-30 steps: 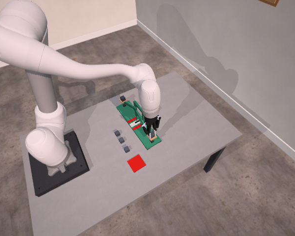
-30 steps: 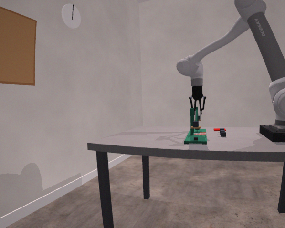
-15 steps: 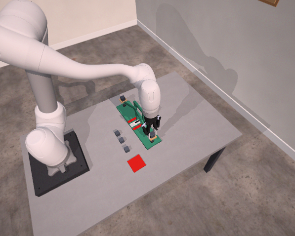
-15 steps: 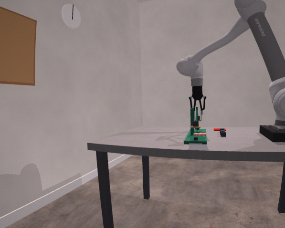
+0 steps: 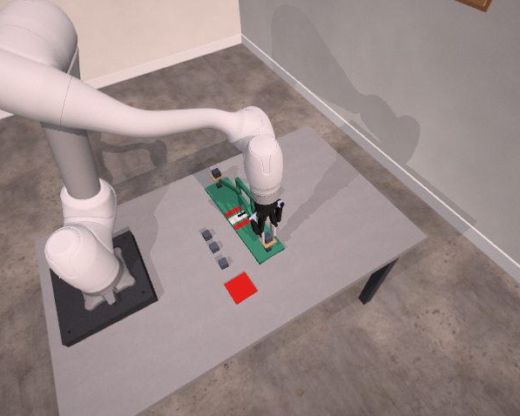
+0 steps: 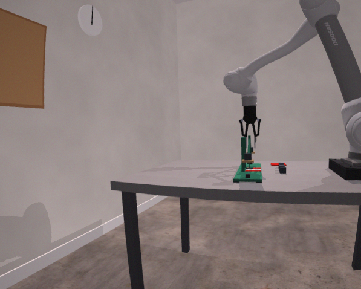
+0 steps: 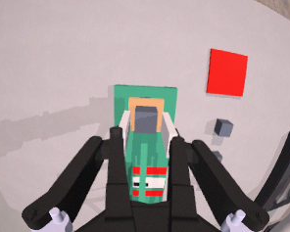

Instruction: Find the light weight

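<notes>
My gripper [image 5: 269,234] [image 6: 250,147] [image 7: 145,120] is open, its pale fingertips on either side of a dark grey weight [image 5: 268,239] [image 7: 146,121] with small gaps. That weight sits on the orange pan at the balance's end nearer the red dish. Another weight [image 5: 216,172] [image 6: 247,156] sits on the other pan. The pointer [image 5: 241,214] of the green rocker balance [image 5: 256,250] [image 6: 239,179] [image 7: 121,92] appears over the white field. Three more weights [image 5: 206,234] [image 5: 213,246] [image 5: 223,263] stand in a row on the table. The red dish [image 5: 240,287] [image 6: 278,164] [image 7: 227,72] lies flat, with nothing on it.
The balance's green uprights [image 5: 246,191] [image 6: 243,152] rise beside the gripper, between the two pans. The row of weights lies between the balance and the arm's black base plate [image 5: 138,272] [image 6: 337,167]. The dish lies just beyond the row's end.
</notes>
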`<control>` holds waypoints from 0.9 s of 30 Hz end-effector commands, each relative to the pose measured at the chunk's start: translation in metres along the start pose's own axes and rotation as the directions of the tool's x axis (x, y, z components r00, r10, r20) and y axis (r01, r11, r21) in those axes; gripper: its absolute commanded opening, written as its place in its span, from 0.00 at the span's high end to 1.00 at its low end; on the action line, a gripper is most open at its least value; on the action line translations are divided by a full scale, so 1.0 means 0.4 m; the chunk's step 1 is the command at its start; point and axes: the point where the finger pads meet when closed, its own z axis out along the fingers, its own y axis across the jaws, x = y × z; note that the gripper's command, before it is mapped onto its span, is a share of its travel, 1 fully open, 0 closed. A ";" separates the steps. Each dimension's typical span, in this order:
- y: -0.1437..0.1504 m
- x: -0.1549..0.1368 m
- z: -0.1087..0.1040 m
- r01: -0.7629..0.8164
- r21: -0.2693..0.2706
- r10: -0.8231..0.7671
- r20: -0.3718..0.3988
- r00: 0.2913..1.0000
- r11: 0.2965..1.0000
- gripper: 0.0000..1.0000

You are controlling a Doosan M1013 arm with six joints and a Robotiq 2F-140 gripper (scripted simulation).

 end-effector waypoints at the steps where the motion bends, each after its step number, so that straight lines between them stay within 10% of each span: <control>1: 0.000 0.000 -0.036 0.000 0.000 0.000 0.000 1.000 1.000 0.65; 22: 0.000 0.000 -0.178 0.000 0.000 0.000 0.000 1.000 1.000 0.65; 23: 0.000 0.000 -0.178 0.000 0.000 0.000 0.000 1.000 1.000 0.00; 27: 0.000 0.000 -0.178 0.000 0.000 0.000 0.000 1.000 1.000 0.00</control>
